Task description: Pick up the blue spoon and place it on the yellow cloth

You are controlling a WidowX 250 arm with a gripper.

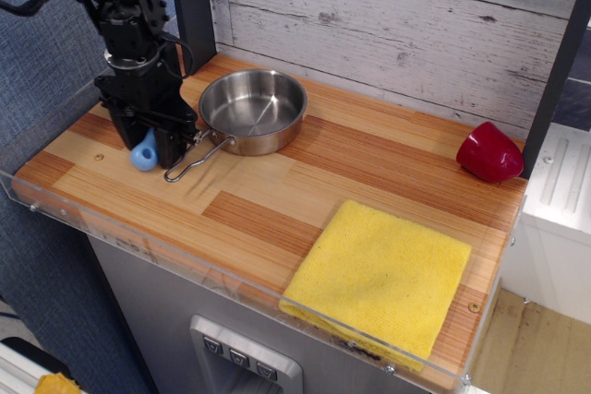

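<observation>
The blue spoon (142,153) is at the left end of the wooden counter. Only its light-blue handle end shows, and the grey bowl is hidden behind the gripper. My black gripper (148,147) stands over it with a finger on each side of the handle, closed in on it. The handle end is low, at or just above the wood. The yellow cloth (383,274) lies flat at the front right of the counter, far from the gripper.
A steel pan (252,109) with a wire handle (189,160) sits just right of the gripper, its handle close to my right finger. A red cup (489,152) lies on its side at the far right. A clear plastic lip (185,260) runs along the front edge.
</observation>
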